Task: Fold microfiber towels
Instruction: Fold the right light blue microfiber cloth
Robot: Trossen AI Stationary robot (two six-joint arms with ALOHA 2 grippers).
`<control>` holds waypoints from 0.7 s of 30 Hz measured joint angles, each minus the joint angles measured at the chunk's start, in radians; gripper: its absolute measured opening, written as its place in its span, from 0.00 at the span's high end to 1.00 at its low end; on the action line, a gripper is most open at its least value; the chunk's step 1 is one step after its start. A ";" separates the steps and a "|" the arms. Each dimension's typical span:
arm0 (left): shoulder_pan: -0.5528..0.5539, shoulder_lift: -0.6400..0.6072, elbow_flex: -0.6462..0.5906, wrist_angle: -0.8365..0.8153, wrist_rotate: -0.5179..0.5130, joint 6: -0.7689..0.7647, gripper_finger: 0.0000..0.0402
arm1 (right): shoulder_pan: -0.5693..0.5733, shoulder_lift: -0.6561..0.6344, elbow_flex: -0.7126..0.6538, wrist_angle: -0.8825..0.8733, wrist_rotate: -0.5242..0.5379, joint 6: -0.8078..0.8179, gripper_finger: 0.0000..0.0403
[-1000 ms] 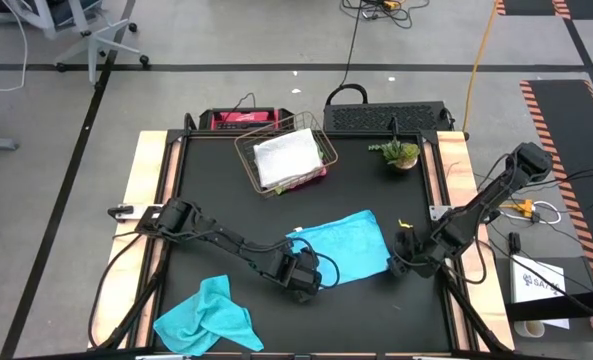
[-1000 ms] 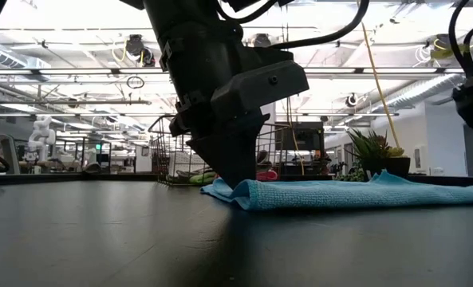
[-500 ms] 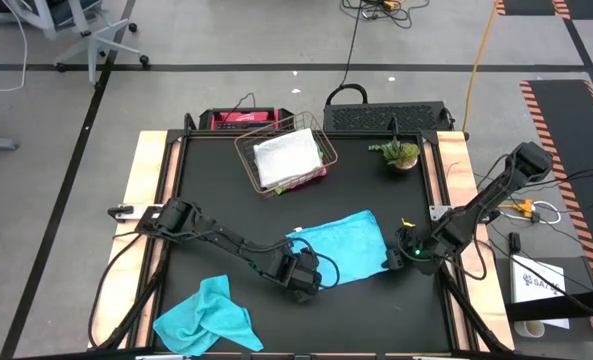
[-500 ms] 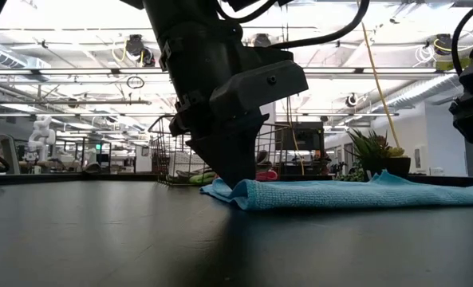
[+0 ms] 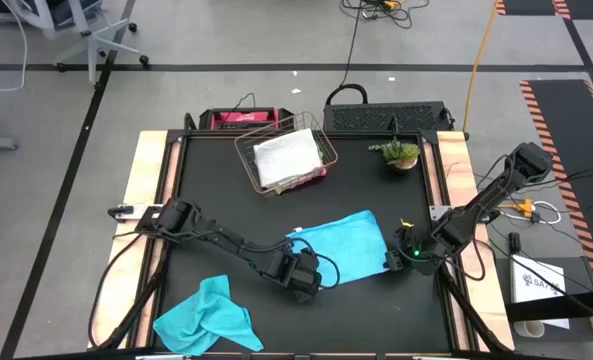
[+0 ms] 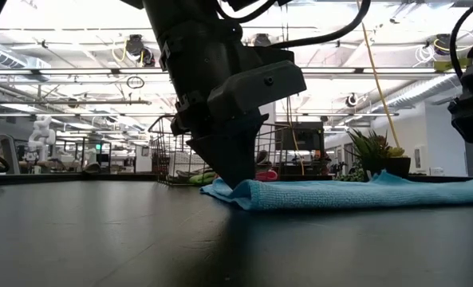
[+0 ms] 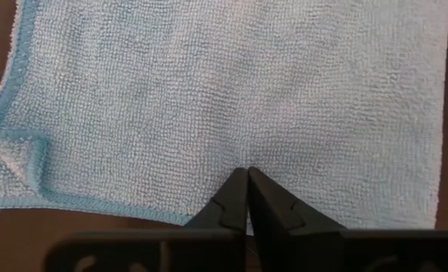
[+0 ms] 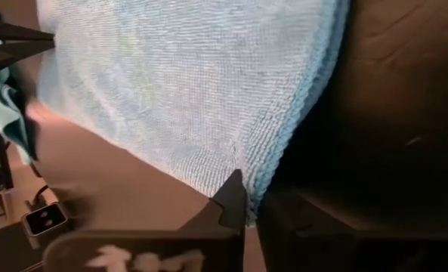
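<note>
A turquoise towel (image 5: 341, 245) lies spread flat in the middle of the black table. My left gripper (image 5: 303, 278) stands at its near left edge, pointing steeply down, with its fingers shut on the cloth. My right gripper (image 5: 398, 258) is shut at the towel's near right corner. A second turquoise towel (image 5: 206, 318) lies crumpled at the near left of the table. A light grey towel (image 5: 284, 157) rests on top of other cloths in the copper wire basket (image 5: 311, 128) at the far side. My left gripper comes steeply from above, and its shut fingertips (image 7: 237, 189) meet on the towel a little in from its near edge (image 7: 163, 214). The fingers hide how many layers they have. The towel lies flat on the table around them (image 6: 244, 193). My right gripper has the towel's right edge (image 8: 273, 170) between its two fingers, near the near right corner. The fingers slant down from the table's right side and lie across the hem. The cloth beyond them lies flat on the table.
A small potted plant (image 5: 398, 153) stands at the far right of the table. A red case (image 5: 238, 119) and a black keyboard-like unit (image 5: 386, 115) sit beyond the far edge. Bare black table lies between the two turquoise towels.
My right gripper has tipped further down at the towel's near right corner. The towel and my left gripper have kept still.
</note>
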 joint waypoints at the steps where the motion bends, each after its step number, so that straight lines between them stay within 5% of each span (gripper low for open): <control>1: 0.000 -0.001 0.000 0.000 0.000 0.000 0.97 | 0.000 0.000 0.006 -0.001 0.000 0.000 0.97; 14: -0.013 -0.110 -0.002 -0.066 -0.163 0.001 0.91 | 0.000 -0.001 0.029 -0.041 0.001 -0.001 0.99; 21: -0.018 -0.091 -0.004 -0.076 -0.112 -0.046 0.83 | 0.000 -0.001 0.029 -0.054 0.005 0.000 1.00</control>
